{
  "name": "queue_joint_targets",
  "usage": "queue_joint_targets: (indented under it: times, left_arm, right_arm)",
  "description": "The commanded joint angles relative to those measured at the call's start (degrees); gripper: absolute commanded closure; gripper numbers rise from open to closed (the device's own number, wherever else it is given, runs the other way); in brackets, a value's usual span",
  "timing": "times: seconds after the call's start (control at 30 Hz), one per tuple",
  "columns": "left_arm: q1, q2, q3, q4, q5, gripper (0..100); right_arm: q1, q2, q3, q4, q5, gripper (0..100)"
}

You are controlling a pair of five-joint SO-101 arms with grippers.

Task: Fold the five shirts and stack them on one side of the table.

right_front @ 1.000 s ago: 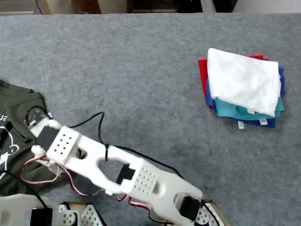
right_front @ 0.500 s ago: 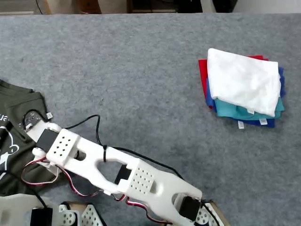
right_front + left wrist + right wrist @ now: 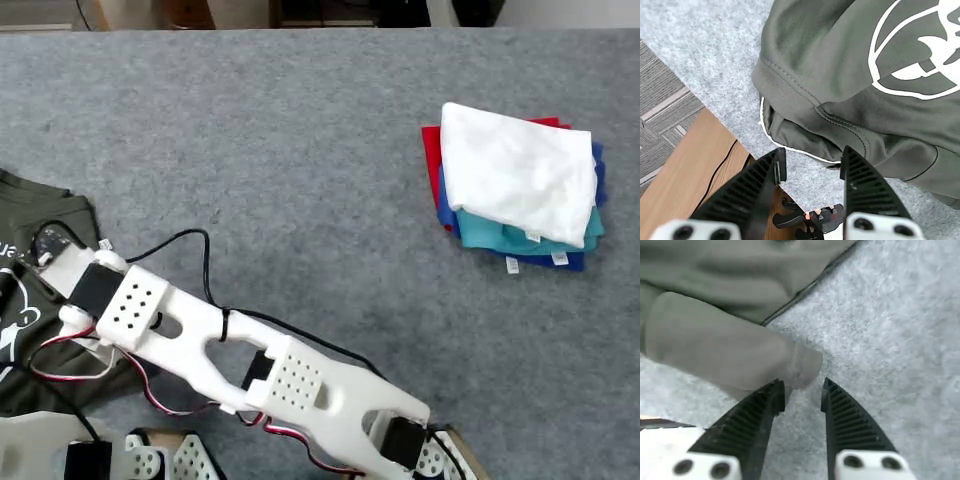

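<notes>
At the high view's left edge, the dark shirt (image 3: 40,210) is overhung by the right gripper (image 3: 803,387), fingers parted, nothing held.

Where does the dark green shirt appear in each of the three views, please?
High view: dark green shirt at the picture's left edge, partly under an arm.
Left wrist view: its bunched hem lies just beyond the open left tool.
Right wrist view: its sleeve lies just beyond the open right tool.
Shared landmark: the grey table mat.
</notes>
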Motion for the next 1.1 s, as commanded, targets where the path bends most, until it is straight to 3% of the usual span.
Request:
queue_joint_targets:
  times: [0.0,0.47,0.63,0.87,1.07]
  left_arm:
    - [0.3,-2.7,-1.9,0.6,0.4,81]
    - [0.3,-2.7,-1.9,0.6,0.4,81]
    - [0.3,-2.7,-1.9,0.6,0.4,81]
    - [0.3,-2.7,-1.9,0.6,0.4,81]
    - [0.5,-2.7,-2.1,0.6,0.4,81]
  right_arm:
    - [-0.9,1.9,-2.8,0.3,-4.2,86.4]
    - [-0.7,7.6,-2.9,-2.4,-5.9,86.8]
    - [-0.7,7.7,-2.7,-2.2,-5.4,95.2]
    - [-0.5,9.2,-3.0,0.4,-4.2,95.9]
    - [4.3,7.4,-3.1,1.7,-4.1,99.7]
